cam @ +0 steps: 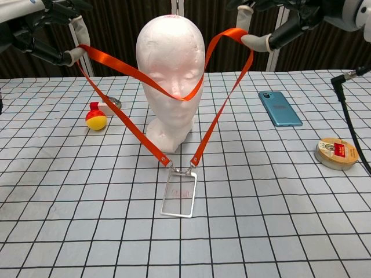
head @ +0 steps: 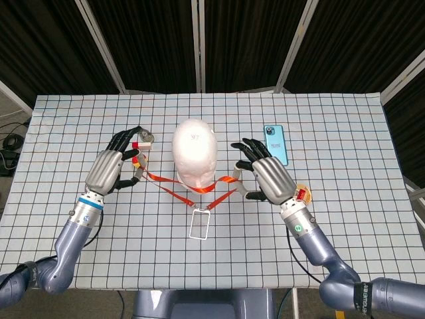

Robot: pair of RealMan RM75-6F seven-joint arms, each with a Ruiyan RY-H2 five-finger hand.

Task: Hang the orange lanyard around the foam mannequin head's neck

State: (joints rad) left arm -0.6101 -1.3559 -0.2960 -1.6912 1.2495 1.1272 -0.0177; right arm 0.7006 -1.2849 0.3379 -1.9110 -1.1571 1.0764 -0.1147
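The white foam mannequin head stands upright mid-table. Both hands are raised, one on each side of it, and stretch the orange lanyard between them. My left hand pinches the strap's left end. The right end is pinched by my right hand. The strap's upper run sags across the face at nose height. Its lower runs meet in a V in front of the neck. There the clear badge holder hangs from the clip, just over the table.
A teal phone and a tape roll lie right of the head. A red-and-yellow ball and a small red-and-white block with a metal clip lie to its left. A black cable hangs at the right edge.
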